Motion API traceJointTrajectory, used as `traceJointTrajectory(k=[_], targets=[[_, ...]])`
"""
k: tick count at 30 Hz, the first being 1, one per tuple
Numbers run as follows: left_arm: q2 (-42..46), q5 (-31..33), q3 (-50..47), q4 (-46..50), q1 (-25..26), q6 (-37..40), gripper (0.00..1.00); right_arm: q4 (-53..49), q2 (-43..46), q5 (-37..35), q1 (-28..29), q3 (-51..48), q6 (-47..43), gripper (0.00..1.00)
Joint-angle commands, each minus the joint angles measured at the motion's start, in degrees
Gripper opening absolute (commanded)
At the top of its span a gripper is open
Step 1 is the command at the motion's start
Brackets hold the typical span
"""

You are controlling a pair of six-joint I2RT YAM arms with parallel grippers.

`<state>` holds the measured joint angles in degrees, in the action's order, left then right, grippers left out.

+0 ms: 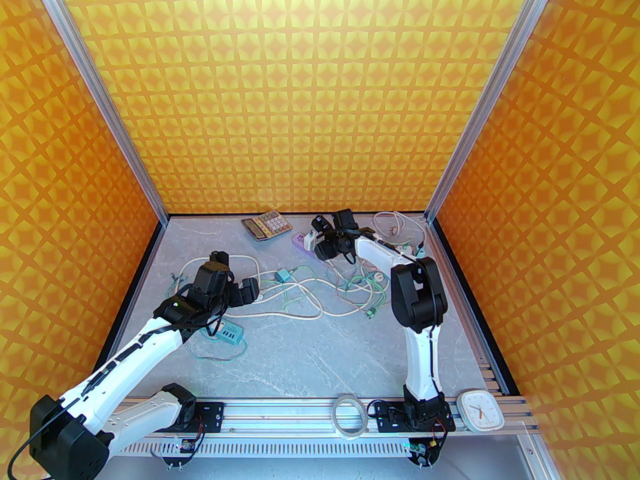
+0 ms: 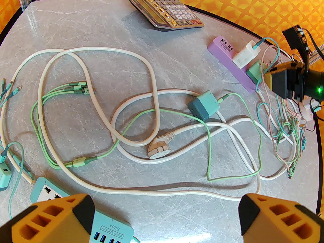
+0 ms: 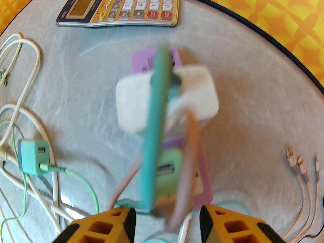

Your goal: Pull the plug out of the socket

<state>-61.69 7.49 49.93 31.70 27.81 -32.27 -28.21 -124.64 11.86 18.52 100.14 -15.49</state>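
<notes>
A purple power strip (image 2: 225, 54) lies near the counter's (image 2: 88, 21) far edge, a white plug (image 2: 245, 54) and a green plug (image 2: 253, 72) seated in it. The right pincer (image 3: 167, 216) hangs just beside the green plug, half parted, gripping nothing. The left pincer (image 2: 165, 206) gapes wide, well apart.

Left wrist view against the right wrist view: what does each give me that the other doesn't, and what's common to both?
Left wrist, not right wrist: the teal socket strip close under the camera, and the white round plug among the looped cables.
Right wrist, not left wrist: the USB port on the green charger, blurred.
Both: calculator, purple strip, white charger, green charger, loose teal charger.
</notes>
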Motion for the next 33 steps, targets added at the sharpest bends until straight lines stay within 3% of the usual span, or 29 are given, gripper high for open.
traceJointTrajectory(k=[1, 11, 16, 21, 33], targets=[[1.16, -1.04, 0.43, 1.07, 0.36, 1.11, 0.99, -2.73, -2.23, -0.17, 0.29, 2.92, 0.11, 0.47], [0.16, -1.01, 1.13, 1.25, 0.33, 1.33, 0.99, -7.46, -6.0, -0.52, 0.87, 8.61, -1.27, 0.44], [-0.02, -1.07, 1.4, 1.34, 0.33, 1.4, 0.99, -7.96, -6.0, -1.68, 2.02, 8.76, -2.09, 0.34], [0.21, -1.05, 1.42, 1.17, 0.32, 1.46, 0.99, -4.63, -3.24, -0.65, 2.69, 4.75, 1.57, 0.24], [1.74, -1.01, 0.53, 0.16, 0.31, 0.71, 0.99, 0.3, 5.84, 1.23, 8.02, -9.21, 8.01, 0.25]])
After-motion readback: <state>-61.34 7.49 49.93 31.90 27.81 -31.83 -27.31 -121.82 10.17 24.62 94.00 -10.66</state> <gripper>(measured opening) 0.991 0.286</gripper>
